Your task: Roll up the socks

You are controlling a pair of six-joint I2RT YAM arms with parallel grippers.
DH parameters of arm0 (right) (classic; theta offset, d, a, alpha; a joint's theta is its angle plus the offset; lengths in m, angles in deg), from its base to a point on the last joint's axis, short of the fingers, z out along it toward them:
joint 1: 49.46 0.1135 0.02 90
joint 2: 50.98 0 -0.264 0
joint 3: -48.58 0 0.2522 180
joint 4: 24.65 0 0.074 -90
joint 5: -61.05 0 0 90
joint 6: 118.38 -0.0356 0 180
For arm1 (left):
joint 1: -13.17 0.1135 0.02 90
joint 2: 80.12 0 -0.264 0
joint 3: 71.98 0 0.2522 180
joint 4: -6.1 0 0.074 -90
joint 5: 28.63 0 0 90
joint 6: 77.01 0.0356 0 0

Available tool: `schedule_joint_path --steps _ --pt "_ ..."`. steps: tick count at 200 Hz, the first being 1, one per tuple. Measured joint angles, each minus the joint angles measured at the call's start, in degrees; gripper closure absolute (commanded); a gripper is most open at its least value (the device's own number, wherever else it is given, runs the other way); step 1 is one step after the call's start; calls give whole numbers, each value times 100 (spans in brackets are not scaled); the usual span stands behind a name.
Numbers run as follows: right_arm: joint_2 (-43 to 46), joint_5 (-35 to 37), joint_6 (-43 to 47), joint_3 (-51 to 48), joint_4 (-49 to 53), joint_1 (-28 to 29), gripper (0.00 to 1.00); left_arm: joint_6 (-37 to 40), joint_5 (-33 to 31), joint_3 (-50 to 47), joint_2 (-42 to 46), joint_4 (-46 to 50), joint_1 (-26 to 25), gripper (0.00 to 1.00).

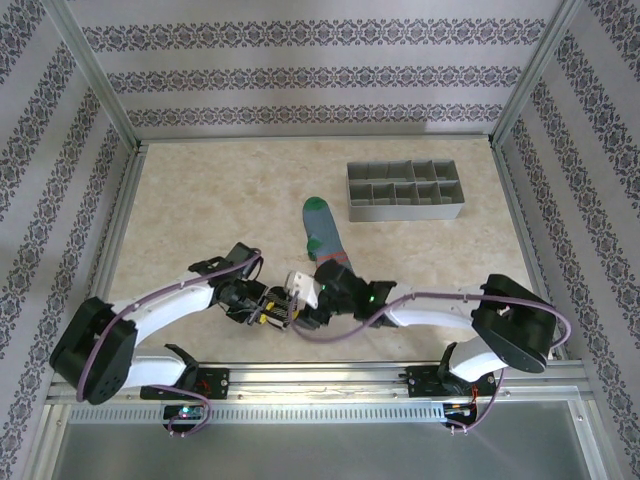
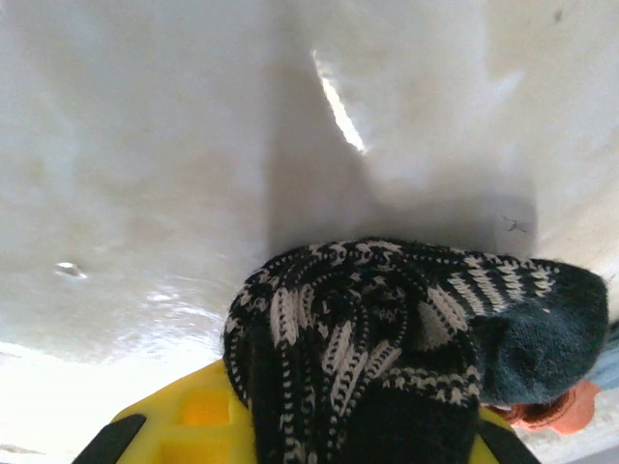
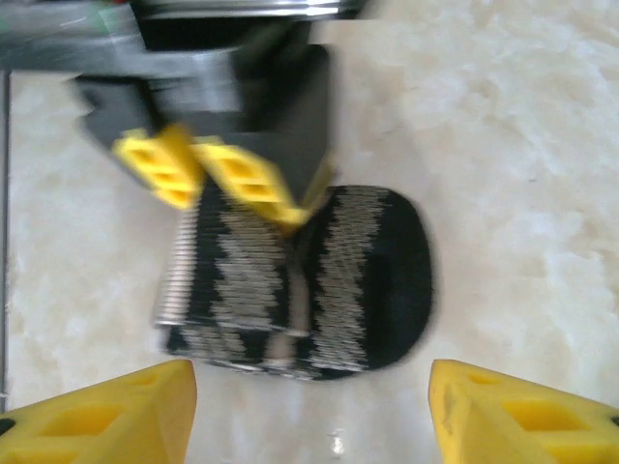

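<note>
The black striped sock (image 2: 387,329) is seen pressed close to the left wrist camera. It is bunched up and clamped between the left fingers (image 2: 193,420), whose yellow tips are visible at either side of it. From the right wrist, the same sock is recorded as a folded bundle lying on the counter (image 3: 503,145), with the left fingers closed narrowly on the edge facing away from that camera. The right fingers (image 3: 106,411) are held wide apart just short of the bundle, with nothing between them.

From above, the bundle is placed close to the near edge of the counter, about midway along it, where the two arms meet. The grey-blue sock (image 1: 322,235) is laid flat near the middle of the counter, green toe toward the far edge. Its orange cuff is noted just beside the dark end of the black striped sock. A grey tray (image 1: 405,190) stands toward the far right corner, well apart from both socks.
</note>
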Motion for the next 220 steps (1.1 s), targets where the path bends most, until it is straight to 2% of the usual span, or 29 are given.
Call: schedule_joint_path --steps 34,79,96,113,123,134,150,168,187,220 --pt "-402 1224 109 160 -85 890 36 39 129 372 -466 173 -7 100" --pt "-1196 2050 286 713 -122 1058 39 37 162 396 -501 192 -7 100" --pt "-1394 2114 328 848 -81 1060 50 37 164 380 -485 184 -7 100" --pt "-1611 2109 302 1040 63 1078 77 37 149 358 -459 166 -7 100" --pt "-1663 2122 286 1108 142 1086 89 42 81 343 -420 162 -4 89" --pt "-1665 2107 240 1163 208 1080 100 42 -35 330 -345 164 0 70" --pt "-1663 1996 205 1178 190 1049 100 105 -184 297 -181 173 20 38" --pt "-1661 1628 101 1180 164 881 100 120 -334 219 151 280 94 20" --pt "-1624 951 -33 1172 28 632 100 181 -487 146 564 341 302 14" --pt "-1609 -411 -428 955 -249 -61 100 330 -597 28 1484 380 645 14"
